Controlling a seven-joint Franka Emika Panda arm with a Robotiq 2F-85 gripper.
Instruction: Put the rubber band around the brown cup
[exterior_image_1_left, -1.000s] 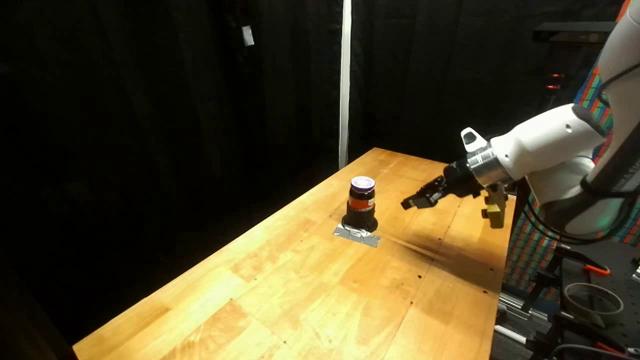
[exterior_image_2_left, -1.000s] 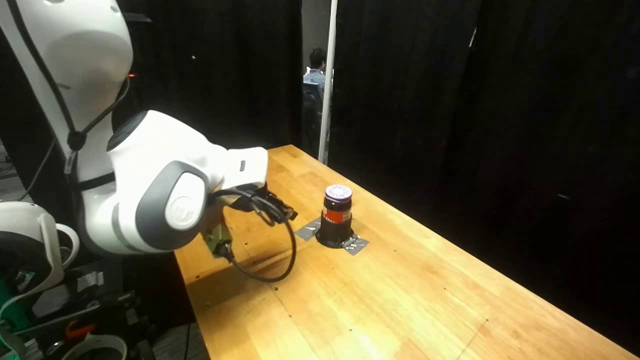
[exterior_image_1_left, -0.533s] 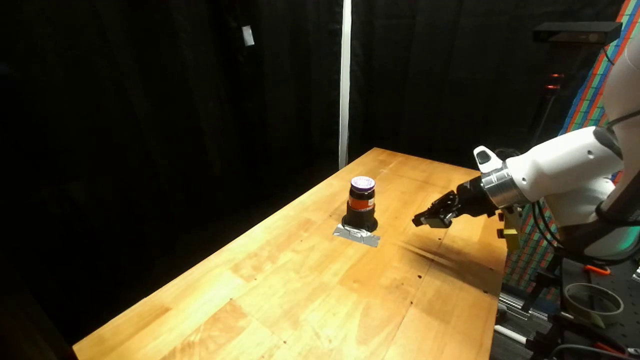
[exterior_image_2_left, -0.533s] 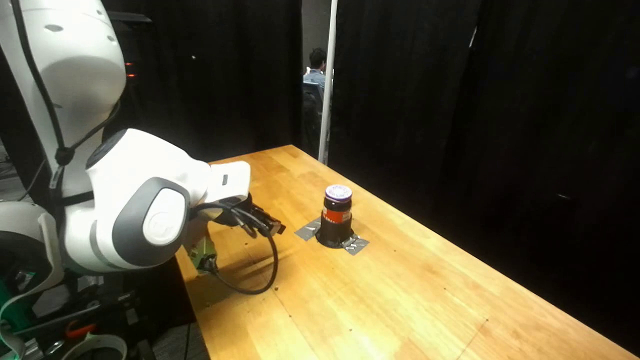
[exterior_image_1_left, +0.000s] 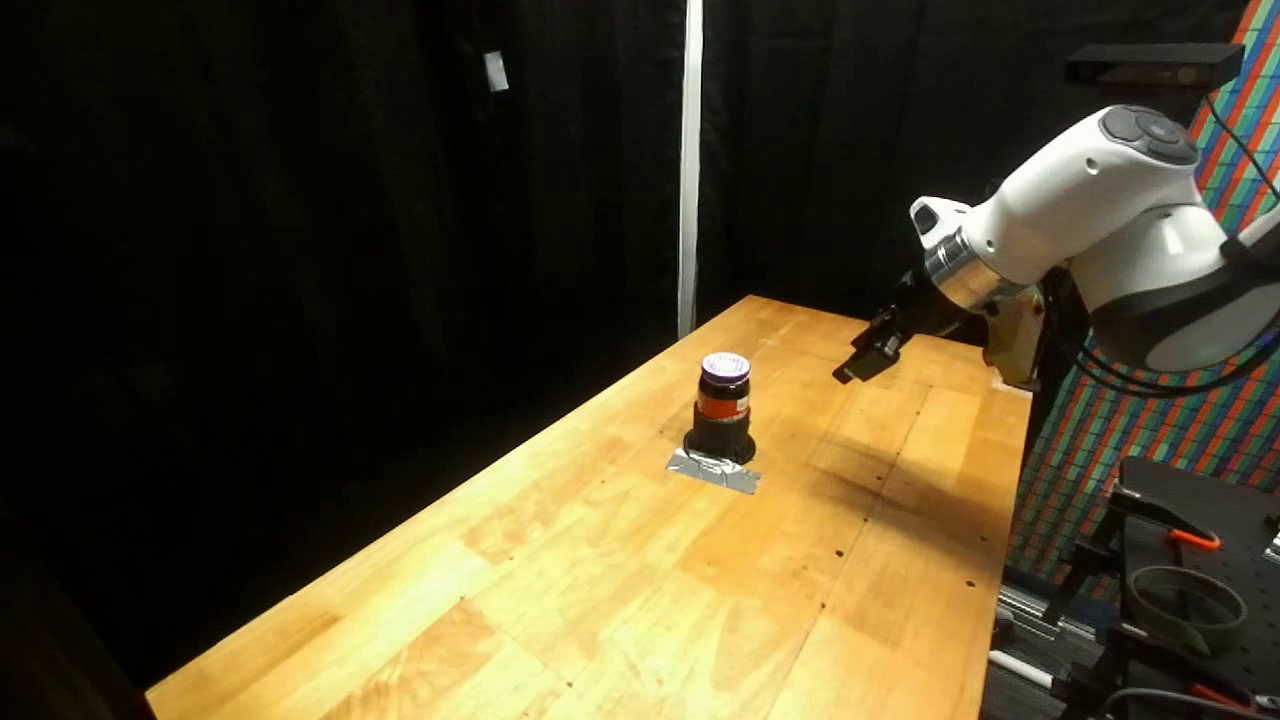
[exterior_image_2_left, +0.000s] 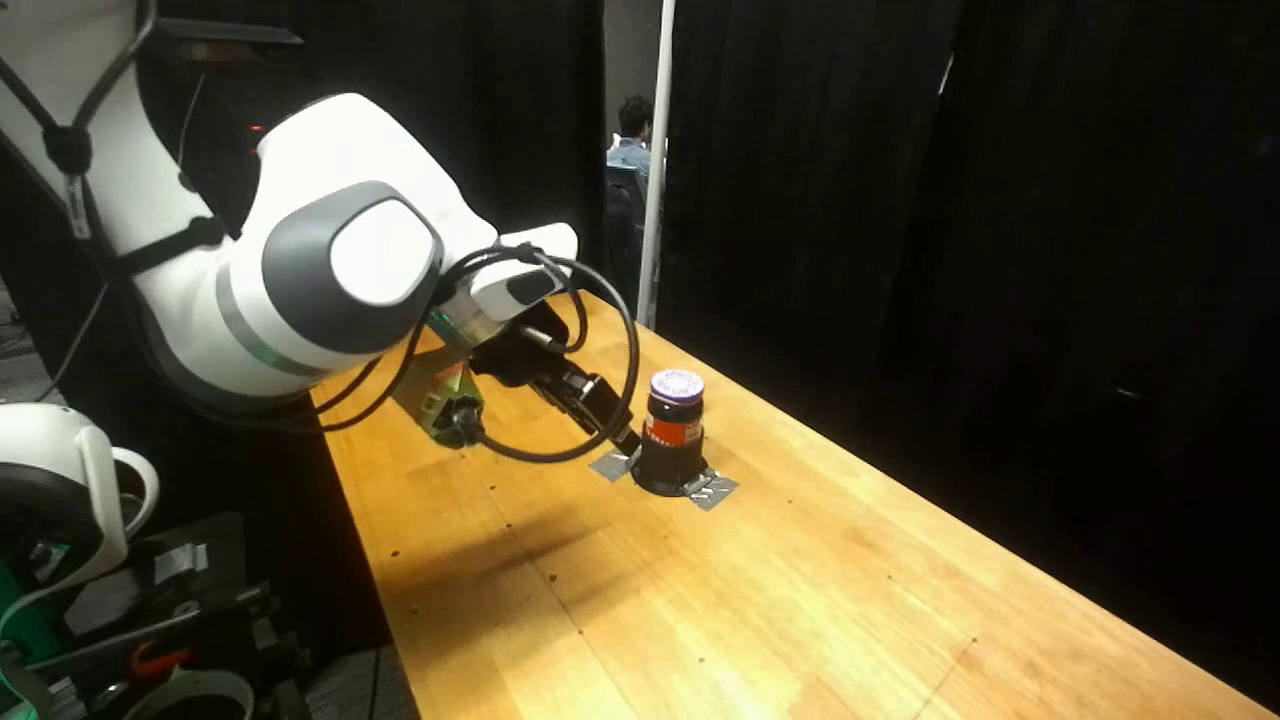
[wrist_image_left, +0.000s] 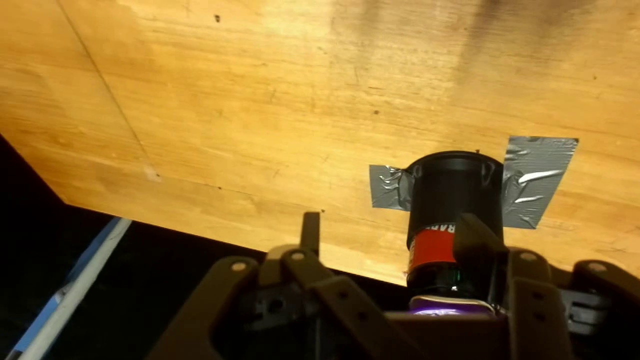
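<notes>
The brown cup (exterior_image_1_left: 723, 406) is dark and cylindrical, with an orange-red band and a purple-rimmed white lid. It stands upright in a black base on the table, seen in both exterior views and in the wrist view. My gripper (exterior_image_1_left: 853, 358) hangs above the table, short of the cup and apart from it. In the wrist view the gripper (wrist_image_left: 389, 215) is open, nothing visible between its fingertips; its right-hand finger (wrist_image_left: 477, 240) covers part of the cup (wrist_image_left: 432, 247) from the camera. I cannot make out the rubber band; it is hidden or out of view.
Grey tape (wrist_image_left: 537, 180) fixes the black base (wrist_image_left: 452, 195) to the wooden table (exterior_image_1_left: 640, 590). A cable loop (exterior_image_2_left: 545, 455) hangs from the wrist. Dark curtains and a white pole (exterior_image_2_left: 655, 170) stand behind the table. Beside it is a cart with a tape roll (exterior_image_1_left: 1187, 608).
The arm first drew back and down from the cup, then rose and tilted its wrist more steeply downward. The gripper has opened from shut. The cup and base have not moved.
</notes>
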